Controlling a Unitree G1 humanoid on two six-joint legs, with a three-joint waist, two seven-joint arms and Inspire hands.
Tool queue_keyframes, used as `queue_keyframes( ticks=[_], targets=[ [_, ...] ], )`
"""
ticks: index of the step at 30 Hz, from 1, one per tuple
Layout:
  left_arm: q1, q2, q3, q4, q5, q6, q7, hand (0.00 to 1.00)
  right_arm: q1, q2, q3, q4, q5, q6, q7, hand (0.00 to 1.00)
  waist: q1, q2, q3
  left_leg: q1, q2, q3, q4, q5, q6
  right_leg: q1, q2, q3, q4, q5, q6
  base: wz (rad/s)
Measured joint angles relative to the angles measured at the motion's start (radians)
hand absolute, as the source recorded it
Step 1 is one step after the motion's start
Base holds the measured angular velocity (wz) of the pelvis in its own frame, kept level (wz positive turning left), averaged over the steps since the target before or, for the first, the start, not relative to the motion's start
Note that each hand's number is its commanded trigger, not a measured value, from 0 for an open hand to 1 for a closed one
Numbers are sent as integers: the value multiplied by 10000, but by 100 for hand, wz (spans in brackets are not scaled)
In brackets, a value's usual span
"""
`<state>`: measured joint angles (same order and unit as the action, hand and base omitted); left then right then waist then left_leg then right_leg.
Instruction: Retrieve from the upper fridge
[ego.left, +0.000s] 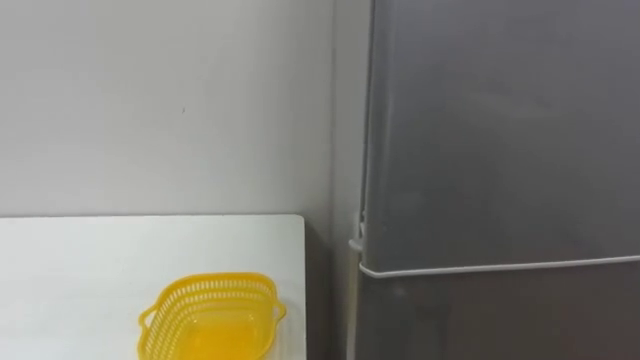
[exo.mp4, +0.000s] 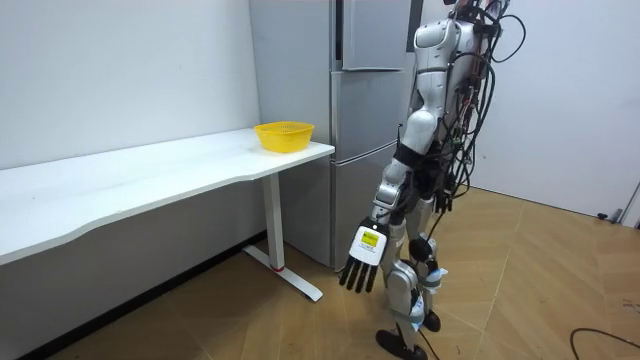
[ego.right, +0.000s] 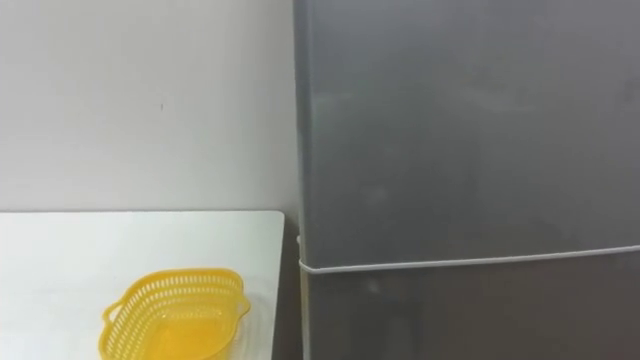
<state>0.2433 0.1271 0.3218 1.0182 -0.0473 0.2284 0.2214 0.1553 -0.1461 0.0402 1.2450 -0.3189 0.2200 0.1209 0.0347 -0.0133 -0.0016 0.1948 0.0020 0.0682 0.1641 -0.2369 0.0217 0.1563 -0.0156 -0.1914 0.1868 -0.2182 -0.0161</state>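
Fridge (ego.left: 500, 130) shut, fills 3 o'clock; whatever's inside is hidden. Left hand (exo.mp4: 362, 262) hangs by leg, fingers straight, empty. Basket (ego.left: 212, 318) on desk (ego.left: 100, 260) at 7 o'clock. Risk imo: no handle visible, so fingers could slip off door edge.
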Motion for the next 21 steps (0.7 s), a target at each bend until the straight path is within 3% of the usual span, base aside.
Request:
queue_keyframes(
  ticks=[4,8,9,14,17,19,21],
  targets=[
    [1,8,891,-1887,-2080,-242,1466,0,-29,-44,-280,-78,-1,-102,-113,0,138,90,-10,-2,1,-9,-62,-1,-2,-36,6,-5,15,1,1,0],
    [-459,105,1298,-3175,-3647,-1225,2788,0,20,-176,-434,-346,1,-269,-226,0,415,264,-61,-5,-12,44,-127,0,-2,-120,54,21,38,13,1,-6],
    [-471,107,1353,-3416,-3839,-1257,2975,0,59,-185,-433,-446,2,-283,-235,0,444,280,-70,-5,-25,57,-127,1,-1,-129,58,22,46,15,0,-12],
    [-444,65,1906,-5919,-4015,-1514,4502,0,273,-195,-682,-851,-48,-543,-421,0,714,278,-81,-69,-28,91,-108,2,-1,-221,62,127,22,31,-6,-6],
    [-434,86,2393,-8089,-3836,-2067,5505,0,319,-194,-741,-1004,-67,-793,-567,0,865,273,-84,-31,-28,77,-105,4,-3,-203,69,120,28,32,-7,-4],
    [-438,128,2555,-8866,-3724,-2414,5882,0,413,-194,-737,-1097,-91,-910,-569,0,870,293,-80,-14,-40,80,-106,4,-2,-190,66,149,5,31,-6,-3],
    [-446,233,2689,-9532,-3696,-2522,6166,0,465,-193,-738,-1170,-95,-992,-566,0,936,307,-79,7,-43,79,-105,4,-2,-185,61,216,8,31,-6,-6]
  ],
)
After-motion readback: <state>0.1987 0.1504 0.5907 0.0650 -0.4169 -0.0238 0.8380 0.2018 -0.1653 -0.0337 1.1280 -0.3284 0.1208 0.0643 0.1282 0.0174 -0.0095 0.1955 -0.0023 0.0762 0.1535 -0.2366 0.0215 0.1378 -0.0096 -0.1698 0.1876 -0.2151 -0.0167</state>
